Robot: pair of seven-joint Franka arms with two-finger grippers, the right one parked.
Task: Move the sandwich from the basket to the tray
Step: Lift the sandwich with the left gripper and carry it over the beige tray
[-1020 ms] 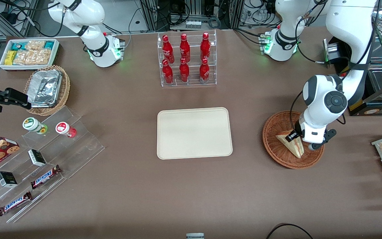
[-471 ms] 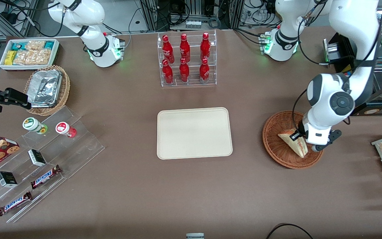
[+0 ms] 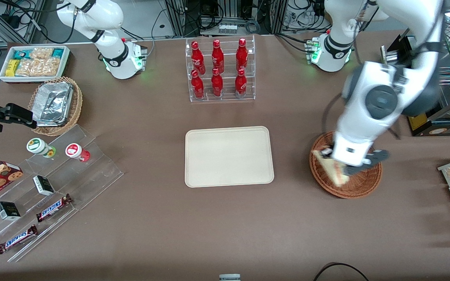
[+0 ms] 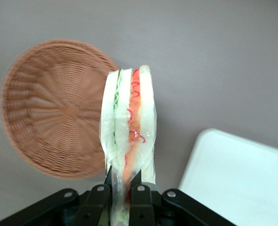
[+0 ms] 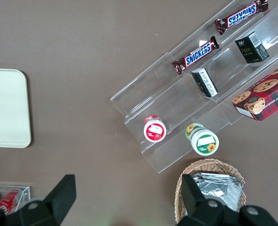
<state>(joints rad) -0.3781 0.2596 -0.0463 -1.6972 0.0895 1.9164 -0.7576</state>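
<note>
Front view: claw [image 3: 336,166] hangs over the basket [image 3: 359,189], at the working arm's end of the worktop [image 3: 225,222]; the wrist housing hides the fingers here. Wrist view supplies what the front lacks: both fingers [image 4: 141,200] pressed on the wrapped sandwich [image 4: 129,136], pinching its base, cut edge facing the camera, green and red filling layers between pale bread. Same view shows the sandwich lifted clear of the basket [image 4: 54,122], whose woven floor is bare, and a corner of the tray [image 4: 242,183] near it. In the front view the sandwich [image 3: 332,169] pokes out under the wrist, above the basket's rim on the side toward the tray [image 3: 229,156]; tray lies flat mid-worktop, nothing on it, well apart from the basket. Right wrist view alone gives the parked arm's end up close: tan wicker basket [image 5: 211,169] holding a foil container [image 5: 218,190], clear stepped rack [image 5: 195,84] carrying Snickers bars [image 5: 197,54]. Bottle rack [image 3: 220,70] of red bottles stands farther from the camera than the tray
</note>
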